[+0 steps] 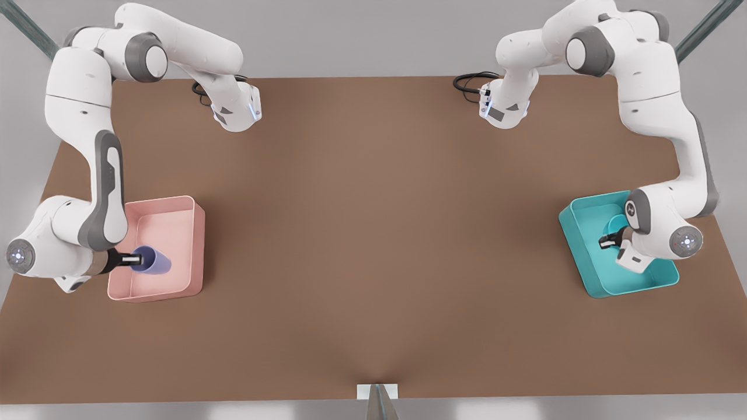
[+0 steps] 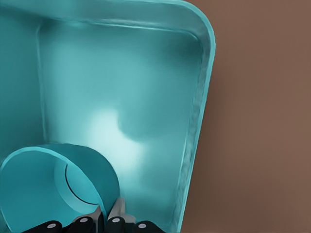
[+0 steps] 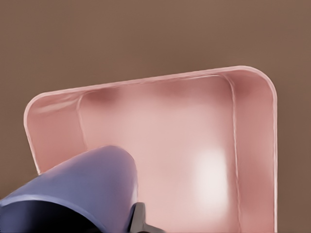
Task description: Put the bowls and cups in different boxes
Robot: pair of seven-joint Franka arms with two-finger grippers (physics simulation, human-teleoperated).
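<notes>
Brown tabletop [image 1: 373,245] spreads between the two arms, with the pink box [image 1: 175,210] near its edge at the front view's left and the teal box [image 1: 636,283] near its edge at the front view's right. Over the pink box, the right gripper [image 1: 133,259] is closed on the rim of the lavender cup [image 1: 153,261], which is held roughly upright, its mouth facing up. Over the teal box, the left gripper [image 1: 607,240] pinches the wall of the teal bowl [image 2: 53,187], held about upright above the box floor. Each thing hangs inside its own box's outline, so the coming move looks like a straight release downward, one arm per box
</notes>
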